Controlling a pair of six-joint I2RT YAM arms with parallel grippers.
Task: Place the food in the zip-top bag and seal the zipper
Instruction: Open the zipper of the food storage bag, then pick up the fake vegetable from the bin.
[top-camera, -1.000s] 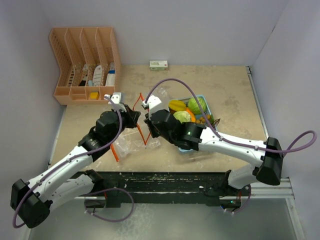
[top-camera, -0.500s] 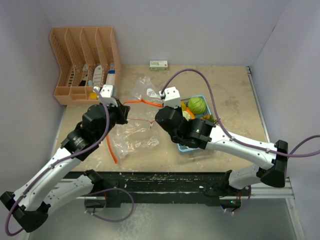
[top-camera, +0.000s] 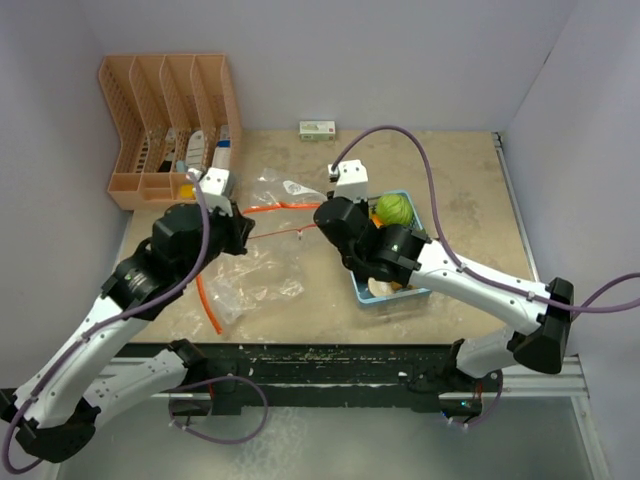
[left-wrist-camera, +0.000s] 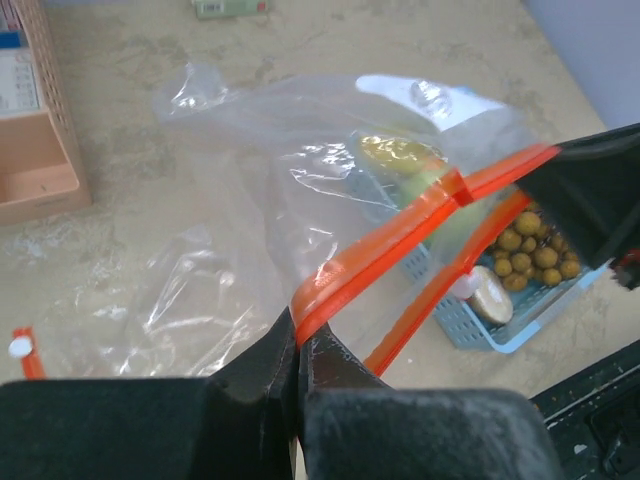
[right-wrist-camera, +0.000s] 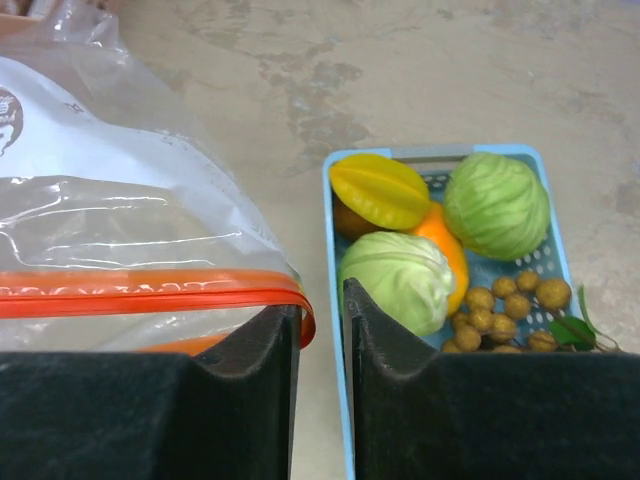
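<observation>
**Claw state**
- Left claw (left-wrist-camera: 298, 338): clenched on 1 end of the orange zipper (left-wrist-camera: 405, 228) of the zip-top bag (left-wrist-camera: 300, 150).
- Right claw (right-wrist-camera: 322, 305): released. Its 2 fingers stand slightly apart, and the table (top-camera: 450, 170) shows through the gap. The other end of the zipper touches the inner edge of 1 finger only.

**Position of the task items**
- The zip-top bag spans the space between the 2 claws, with its zipper strips running from one claw to the other.
- The food (right-wrist-camera: 400, 280) lies just beside the right claw. It is well apart from the left claw, on the far side of the bag, and is partly seen through the clear film.

**Containers and contents**
- Light blue tray (right-wrist-camera: 430, 153), on the table:
  - 1 yellow star-shaped fruit (right-wrist-camera: 380, 190)
  - 2 green leafy heads (right-wrist-camera: 497, 205)
  - 1 orange fruit (right-wrist-camera: 447, 245) between the heads
  - 1 dark brown lump (right-wrist-camera: 348, 220), mostly covered by the star fruit
  - 1 bunch of small brown balls (right-wrist-camera: 500, 300)
  - 1 beige round slice (left-wrist-camera: 488, 298)
- Part of the zip-top bag (top-camera: 255, 285): flat on the table near the left arm.
- Orange organizer (top-camera: 165, 110): at the far left corner. It holds small items that are too small to identify.
</observation>
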